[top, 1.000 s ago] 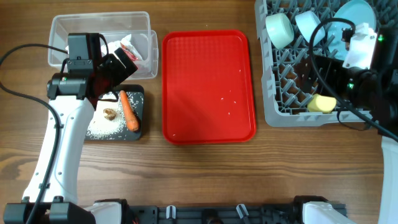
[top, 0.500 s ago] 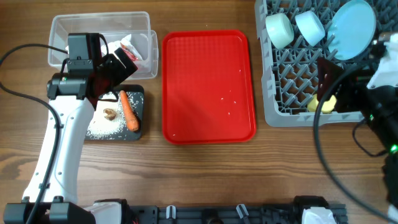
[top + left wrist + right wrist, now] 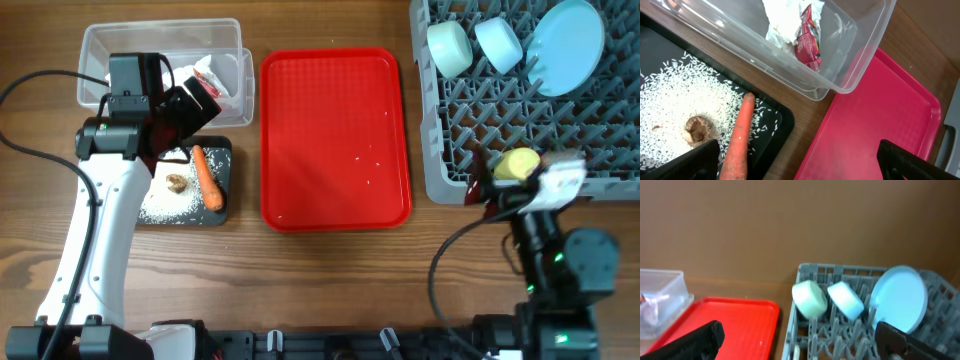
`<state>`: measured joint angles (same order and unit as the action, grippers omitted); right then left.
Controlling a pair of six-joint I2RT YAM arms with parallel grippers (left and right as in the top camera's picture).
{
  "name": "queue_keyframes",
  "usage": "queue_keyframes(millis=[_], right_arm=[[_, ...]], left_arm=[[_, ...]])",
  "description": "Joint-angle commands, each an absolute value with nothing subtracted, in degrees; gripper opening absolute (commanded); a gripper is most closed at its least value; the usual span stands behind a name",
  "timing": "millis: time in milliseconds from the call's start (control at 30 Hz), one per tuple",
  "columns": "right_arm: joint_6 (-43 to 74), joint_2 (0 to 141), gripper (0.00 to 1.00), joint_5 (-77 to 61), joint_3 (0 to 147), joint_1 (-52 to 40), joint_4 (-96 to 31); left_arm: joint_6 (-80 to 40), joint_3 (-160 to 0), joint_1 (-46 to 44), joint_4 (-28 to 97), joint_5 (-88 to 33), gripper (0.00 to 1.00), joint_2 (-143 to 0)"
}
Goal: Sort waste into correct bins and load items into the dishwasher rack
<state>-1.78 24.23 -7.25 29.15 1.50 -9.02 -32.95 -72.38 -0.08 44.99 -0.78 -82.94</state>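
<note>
Nearing completion of sorting and loading, with both grippers empty.

Confirm crumpled white paper with red wrapper point(image 3: 796, 27) inside the clear tub point(image 3: 120, 45). Confirm rice grains point(image 3: 165, 205), carrot piece point(image 3: 207, 178) and brown scrap point(image 3: 177, 183) in the black tray point(image 3: 222, 150). Confirm mint-green bowl point(image 3: 450, 48), pale-blue bowl point(image 3: 498, 45) and plate point(image 3: 565, 35) propped among the pegs at the far end of the dishwasher rack point(image 3: 500, 110), with the yellow cup point(image 3: 518, 165) at its near edge. Note a few stray grains point(image 3: 365, 165) on the red serving tray point(image 3: 335, 80); judge these the only waste left. Treat the white plastic spoon as unconfirmed: not found in any view. Note left gripper point(image 3: 797, 147) spread wide, holding nothing, above the tub and black tray. Note right gripper point(image 3: 799, 330) spread wide, holding nothing, near the rack's front edge.
</note>
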Motion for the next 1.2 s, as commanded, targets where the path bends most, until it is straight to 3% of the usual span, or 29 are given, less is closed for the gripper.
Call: queue_keyframes(millis=[0, 333, 600, 767, 1167], right_arm=[[-1.32, 14.79, 0.99, -7.27, 18.09, -0.16, -4.45], [-1.02, 0.43, 1.0, -5.13, 3.57, -1.56, 1.67], [-0.62, 0.14, 1.0, -4.27, 0.25, -2.15, 6.63], [2.72, 0.16, 1.0, -4.91, 0.27, -2.15, -0.34], [3.42, 0.54, 1.0, -4.71, 0.3, -2.2, 0.16]], left_arm=[[-33.47, -72.86, 0.16, 44.84, -1.02, 1.0, -83.26], [-33.47, -72.86, 0.16, 44.84, -1.02, 1.0, -83.26], [-33.47, -72.86, 0.16, 44.84, -1.02, 1.0, -83.26], [-33.47, -72.86, 0.16, 44.84, -1.02, 1.0, -83.26], [-33.47, -72.86, 0.16, 44.84, -1.02, 1.0, -83.26]])
